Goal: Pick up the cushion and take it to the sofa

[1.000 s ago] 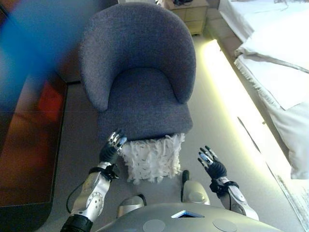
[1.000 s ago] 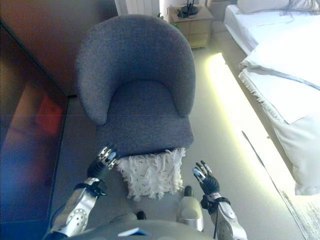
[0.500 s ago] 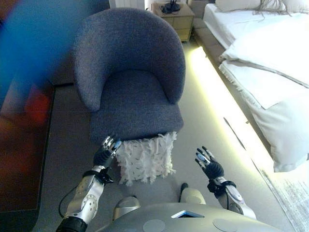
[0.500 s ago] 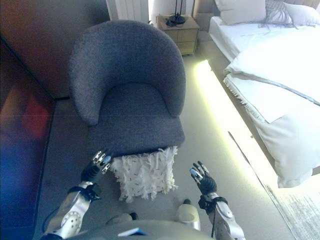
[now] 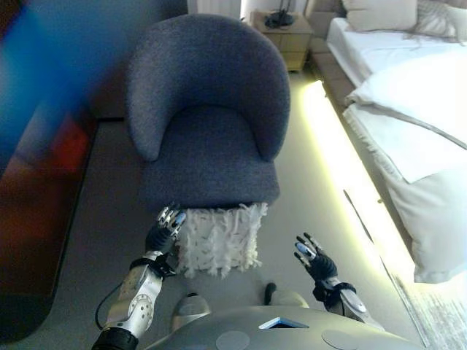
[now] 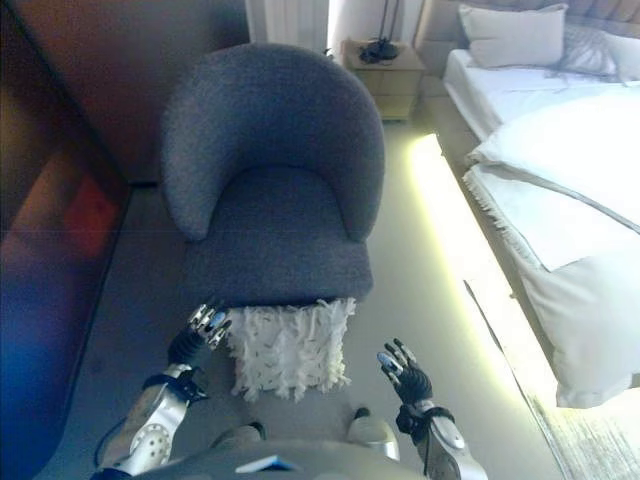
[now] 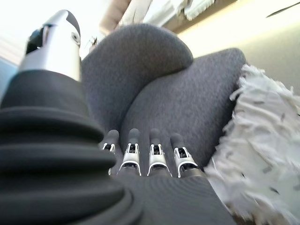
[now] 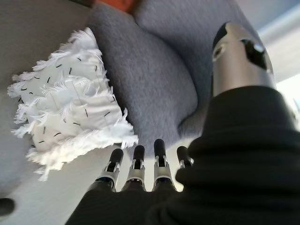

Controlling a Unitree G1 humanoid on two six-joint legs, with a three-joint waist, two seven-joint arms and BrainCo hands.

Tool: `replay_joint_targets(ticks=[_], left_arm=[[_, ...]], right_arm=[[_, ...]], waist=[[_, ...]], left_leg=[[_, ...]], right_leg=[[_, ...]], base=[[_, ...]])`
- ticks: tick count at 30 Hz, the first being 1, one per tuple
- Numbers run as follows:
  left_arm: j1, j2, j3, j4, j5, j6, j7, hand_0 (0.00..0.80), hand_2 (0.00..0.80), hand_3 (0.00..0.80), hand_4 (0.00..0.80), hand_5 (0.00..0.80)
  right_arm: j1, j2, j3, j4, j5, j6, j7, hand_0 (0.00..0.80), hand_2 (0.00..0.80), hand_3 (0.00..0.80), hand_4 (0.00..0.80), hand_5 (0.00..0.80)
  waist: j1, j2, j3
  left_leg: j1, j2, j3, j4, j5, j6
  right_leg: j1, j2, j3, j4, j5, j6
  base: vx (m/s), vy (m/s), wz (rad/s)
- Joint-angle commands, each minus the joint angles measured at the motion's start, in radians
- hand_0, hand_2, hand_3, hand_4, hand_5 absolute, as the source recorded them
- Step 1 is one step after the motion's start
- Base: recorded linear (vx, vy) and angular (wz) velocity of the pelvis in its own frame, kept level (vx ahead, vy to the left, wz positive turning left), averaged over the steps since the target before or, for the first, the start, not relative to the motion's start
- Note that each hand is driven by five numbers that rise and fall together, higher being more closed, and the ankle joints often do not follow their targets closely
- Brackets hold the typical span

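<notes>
Fluffy white fringed cushion [image 5: 219,238] leaning on grey armchair [image 5: 208,117]; both my robot hands, left [image 5: 163,232] and right [image 5: 314,259], are spread empty, so squeeze both sides evenly.

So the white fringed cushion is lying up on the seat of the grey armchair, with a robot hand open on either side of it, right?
Not quite. The white fringed cushion stands on the floor against the front of the grey armchair, not on its seat, as the right eye view shows. The left hand and right hand are indeed open on either side.

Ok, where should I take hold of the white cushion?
By its two side edges, one hand from each side. The cushion stands on edge against the armchair front, so its back is blocked. The left hand is already beside one edge; the right hand, open, stands apart.
</notes>
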Motion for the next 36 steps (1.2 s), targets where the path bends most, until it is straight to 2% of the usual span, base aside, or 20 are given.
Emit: replay_joint_targets(ticks=[1, 2, 4, 6, 8, 10, 13, 15, 17, 19, 21, 24, 25, 27, 29, 30, 31, 34, 35, 36], left_arm=[[0.009, 0.014, 0.035, -0.078, -0.005, -0.024, 0.006, 0.0, 0.0, 0.0, 0.0, 0.0], [0.006, 0.013, 0.033, -0.076, -0.004, -0.024, 0.007, 0.0, 0.0, 0.0, 0.0, 0.0], [-0.023, 0.007, 0.018, -0.062, 0.001, -0.026, -0.001, 0.0, 0.0, 0.0, 0.0, 0.0], [-0.055, 0.003, 0.004, -0.037, 0.009, -0.042, -0.039, 0.0, 0.0, 0.0, 0.0, 0.0], [-0.065, 0.016, 0.002, -0.043, 0.024, -0.044, -0.057, 0.0, 0.0, 0.0, 0.0, 0.0], [-0.055, 0.02, 0.014, -0.047, 0.043, -0.054, -0.059, 0.0, 0.0, 0.0, 0.0, 0.0], [-0.022, 0.046, 0.038, -0.059, 0.057, -0.054, -0.063, 0.0, 0.0, 0.0, 0.0, 0.0], [-0.024, 0.058, 0.042, -0.057, 0.078, -0.049, -0.071, 0.0, 0.0, 0.0, 0.0, 0.0], [-0.051, 0.077, 0.031, -0.051, 0.101, -0.045, -0.056, 0.0, 0.0, 0.0, 0.0, 0.0], [-0.118, 0.092, 0.011, -0.035, 0.105, -0.045, -0.027, 0.0, 0.0, 0.0, 0.0, 0.0], [-0.241, 0.097, -0.029, 0.021, 0.101, -0.074, 0.023, 0.0, 0.0, 0.0, 0.0, 0.0], [-0.397, 0.075, -0.103, 0.115, 0.156, -0.152, 0.094, 0.0, 0.0, 0.0, 0.0, 0.0], [-0.449, 0.062, -0.133, 0.164, 0.174, -0.186, 0.119, 0.0, 0.0, 0.0, 0.0, 0.0], [-0.505, 0.048, -0.159, 0.229, 0.223, -0.23, 0.161, 0.0, 0.0, 0.0, 0.0, 0.0], [-0.557, 0.043, -0.182, 0.262, 0.275, -0.243, 0.227, 0.0, 0.0, 0.0, 0.0, 0.0], [-0.584, 0.04, -0.188, 0.279, 0.281, -0.244, 0.247, 0.0, 0.0, 0.0, 0.0, 0.0], [-0.612, 0.036, -0.185, 0.291, 0.295, -0.238, 0.265, 0.0, 0.0, 0.0, 0.0, 0.0], [-0.676, 0.029, -0.186, 0.326, 0.304, -0.236, 0.277, 0.0, 0.0, 0.0, 0.0, 0.0], [-0.725, 0.017, -0.194, 0.357, 0.316, -0.239, 0.292, 0.0, 0.0, 0.0, 0.0, 0.0], [-0.749, 0.01, -0.198, 0.373, 0.331, -0.237, 0.302, 0.0, 0.0, 0.0, 0.0, 0.0]], right_arm=[[0.001, -0.034, -0.025, -0.056, -0.006, -0.016, 0.052, 0.0, 0.0, 0.0, 0.0, 0.0], [0.002, -0.035, -0.027, -0.056, -0.005, -0.017, 0.052, 0.0, 0.0, 0.0, 0.0, 0.0], [0.004, -0.046, -0.047, -0.042, 0.003, -0.036, 0.057, 0.0, 0.0, 0.0, 0.0, 0.0], [0.002, -0.041, -0.063, -0.022, 0.002, -0.074, 0.054, 0.0, 0.0, 0.0, 0.0, 0.0], [-0.002, -0.029, -0.066, -0.01, 0.008, -0.095, 0.033, 0.0, 0.0, 0.0, 0.0, 0.0], [0.015, -0.014, -0.076, -0.034, 0.018, -0.072, 0.029, 0.0, 0.0, 0.0, 0.0, 0.0], [0.043, -0.007, -0.082, -0.035, 0.0, -0.064, 0.06, 0.0, 0.0, 0.0, 0.0, 0.0], [0.027, -0.007, -0.077, -0.019, -0.004, -0.065, 0.059, 0.0, 0.0, 0.0, 0.0, 0.0], [-0.027, 0.001, -0.062, 0.031, -0.005, -0.078, 0.044, 0.0, 0.0, 0.0, 0.0, 0.0], [-0.118, 0.007, -0.042, 0.078, -0.021, -0.087, 0.015, 0.0, 0.0, 0.0, 0.0, 0.0], [-0.235, -0.005, -0.004, 0.114, -0.077, -0.103, -0.038, 0.0, 0.0, 0.0, 0.0, 0.0], [-0.341, -0.043, 0.041, 0.134, -0.091, -0.15, -0.087, 0.0, 0.0, 0.0, 0.0, 0.0], [-0.382, -0.05, 0.052, 0.147, -0.088, -0.159, -0.101, 0.0, 0.0, 0.0, 0.0, 0.0], [-0.45, -0.056, 0.073, 0.163, -0.108, -0.155, -0.132, 0.0, 0.0, 0.0, 0.0, 0.0], [-0.557, -0.079, 0.092, 0.182, -0.119, -0.106, -0.147, 0.0, 0.0, 0.0, 0.0, 0.0], [-0.608, -0.089, 0.102, 0.2, -0.119, -0.09, -0.15, 0.0, 0.0, 0.0, 0.0, 0.0], [-0.663, -0.1, 0.11, 0.212, -0.12, -0.068, -0.154, 0.0, 0.0, 0.0, 0.0, 0.0], [-0.727, -0.111, 0.119, 0.231, -0.131, -0.065, -0.181, 0.0, 0.0, 0.0, 0.0, 0.0], [-0.767, -0.119, 0.113, 0.26, -0.13, -0.079, -0.189, 0.0, 0.0, 0.0, 0.0, 0.0], [-0.784, -0.116, 0.111, 0.267, -0.138, -0.079, -0.199, 0.0, 0.0, 0.0, 0.0, 0.0]], waist=[[0.003, -0.021, 0.001], [0.003, -0.019, 0.0], [-0.007, 0.003, -0.004], [-0.017, 0.025, 0.005], [-0.016, 0.037, 0.021], [-0.018, 0.032, 0.036], [0.005, 0.015, 0.041], [0.02, 0.012, 0.048], [0.041, 0.009, 0.067], [0.052, 0.006, 0.099], [0.039, 0.014, 0.154], [0.032, 0.025, 0.223], [0.031, 0.026, 0.243], [0.041, 0.019, 0.262], [0.054, 0.008, 0.287], [0.057, 0.006, 0.298], [0.061, 0.006, 0.309], [0.058, 0.02, 0.338], [0.055, 0.034, 0.355], [0.053, 0.042, 0.362]], left_leg=[[-0.035, 0.137, -0.03, -0.033, 0.202, -0.03], [-0.033, 0.144, -0.029, -0.051, 0.21, -0.034], [-0.039, 0.178, -0.007, -0.119, 0.246, -0.066], [-0.061, 0.166, 0.012, -0.126, 0.231, -0.087], [-0.071, 0.139, 0.012, -0.109, 0.19, -0.082], [-0.088, 0.096, 0.002, -0.042, 0.143, -0.07], [-0.094, 0.053, 0.018, 0.021, 0.079, -0.038], [-0.115, 0.047, 0.021, 0.06, 0.055, -0.03], [-0.142, 0.06, 0.036, 0.092, 0.04, -0.034], [-0.178, 0.082, 0.04, 0.108, 0.037, -0.05], [-0.27, 0.121, 0.021, 0.158, 0.044, -0.052], [-0.427, 0.168, 0.01, 0.237, 0.075, -0.094], [-0.477, 0.171, -0.013, 0.246, 0.088, -0.102], [-0.532, 0.138, -0.083, 0.258, 0.086, -0.088], [-0.603, 0.108, -0.158, 0.31, 0.067, -0.093], [-0.628, 0.097, -0.173, 0.332, 0.057, -0.092], [-0.658, 0.089, -0.178, 0.347, 0.054, -0.087], [-0.705, 0.117, -0.142, 0.386, 0.032, -0.096], [-0.762, 0.119, -0.126, 0.418, 0.031, -0.1], [-0.789, 0.113, -0.12, 0.44, 0.024, -0.096]], right_leg=[[-0.028, -0.022, -0.003, 0.019, 0.043, -0.024], [-0.027, -0.024, -0.005, 0.019, 0.041, -0.024], [-0.037, -0.048, -0.025, 0.032, 0.029, -0.017], [-0.056, -0.089, -0.035, 0.052, 0.029, 0.0], [-0.076, -0.145, -0.031, 0.084, 0.033, 0.024], [-0.072, -0.191, -0.006, 0.088, 0.064, 0.041], [-0.03, -0.249, -0.029, 0.051, 0.108, 0.053], [-0.039, -0.271, -0.046, 0.06, 0.119, 0.056], [-0.08, -0.294, -0.075, 0.075, 0.142, 0.065], [-0.134, -0.292, -0.076, 0.042, 0.19, 0.084], [-0.216, -0.255, -0.023, 0.063, 0.172, 0.079], [-0.302, -0.247, -0.051, 0.114, 0.148, 0.062], [-0.349, -0.246, -0.047, 0.137, 0.14, 0.058], [-0.451, -0.242, 0.0, 0.192, 0.134, 0.057], [-0.538, -0.223, 0.038, 0.232, 0.132, 0.056], [-0.568, -0.215, 0.053, 0.246, 0.132, 0.054], [-0.605, -0.21, 0.063, 0.268, 0.134, 0.052], [-0.66, -0.211, 0.052, 0.354, 0.094, 0.049], [-0.712, -0.236, 0.04, 0.407, 0.084, 0.042], [-0.738, -0.242, 0.042, 0.438, 0.077, 0.038]], base=[[0.079, 0.144, 0.02], [0.05, 0.212, 0.01], [0.005, 0.299, 0.12], [-0.035, 0.446, 0.26], [0.047, 0.439, 0.11], [0.125, 0.338, 0.22], [0.177, 0.183, 0.02], [0.082, 0.08, -0.24], [-0.016, -0.035, -0.12], [-0.18, -0.165, -0.08], [-0.357, -0.215, -0.13], [-0.369, -0.178, 0.04], [-0.251, -0.1, 0.1], [-0.216, -0.023, 0.09], [-0.197, 0.032, -0.26], [-0.172, 0.07, -0.58], [-0.171, 0.081, -0.55], [-0.092, 0.045, -0.18], [-0.139, 0.04, 0.2], [-0.153, 0.044, 0.28]])
